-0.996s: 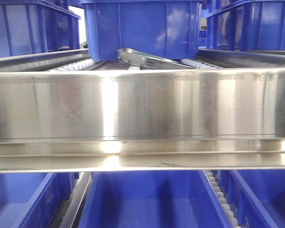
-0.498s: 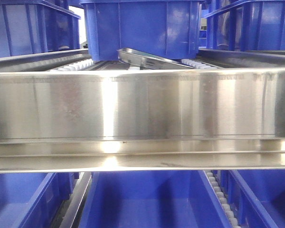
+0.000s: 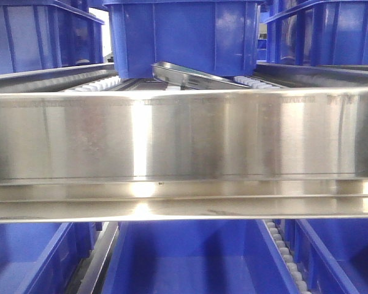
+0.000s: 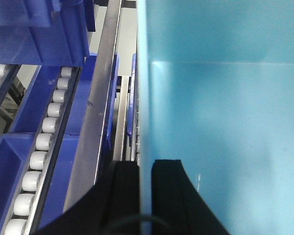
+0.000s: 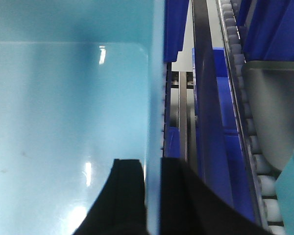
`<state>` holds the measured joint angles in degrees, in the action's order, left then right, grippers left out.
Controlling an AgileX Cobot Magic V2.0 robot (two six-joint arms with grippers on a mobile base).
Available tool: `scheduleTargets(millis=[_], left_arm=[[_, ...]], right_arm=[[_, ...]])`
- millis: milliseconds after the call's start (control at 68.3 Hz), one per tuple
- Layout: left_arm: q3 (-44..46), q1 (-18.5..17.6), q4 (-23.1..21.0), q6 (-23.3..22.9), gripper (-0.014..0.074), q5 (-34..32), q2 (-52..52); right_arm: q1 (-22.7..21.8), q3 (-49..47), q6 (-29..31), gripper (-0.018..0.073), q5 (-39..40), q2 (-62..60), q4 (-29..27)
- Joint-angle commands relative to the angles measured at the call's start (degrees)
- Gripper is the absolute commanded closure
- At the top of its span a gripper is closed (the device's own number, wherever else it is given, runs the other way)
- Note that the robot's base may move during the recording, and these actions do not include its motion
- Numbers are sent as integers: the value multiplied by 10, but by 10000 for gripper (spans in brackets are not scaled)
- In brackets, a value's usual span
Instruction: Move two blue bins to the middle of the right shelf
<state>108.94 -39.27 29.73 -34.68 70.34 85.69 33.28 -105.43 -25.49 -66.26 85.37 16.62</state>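
Both wrist views are filled by one blue bin, its inside looking pale cyan. My left gripper is shut on the bin's left wall, one black finger outside and the other inside. My right gripper is shut on the bin's right wall in the same way, with the outer finger on the shelf side. Neither gripper shows in the front view, where more blue bins sit above and below a steel beam. I cannot tell which shelf is the right shelf's middle.
A wide steel shelf beam crosses the front view. A slanted steel rail lies under the upper bin. White roller tracks and steel rails run close beside the held bin. A grey container sits on the right rollers.
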Motion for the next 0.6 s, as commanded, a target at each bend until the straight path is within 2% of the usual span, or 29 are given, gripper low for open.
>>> scheduleTargets(millis=[0, 586], left_arm=[[6, -5, 10, -4, 707, -25, -8], [6, -5, 10, -4, 707, -25, -8]], right_arm=[[1, -7, 7, 721, 25, -9, 17], [1, -7, 7, 721, 25, -9, 17]])
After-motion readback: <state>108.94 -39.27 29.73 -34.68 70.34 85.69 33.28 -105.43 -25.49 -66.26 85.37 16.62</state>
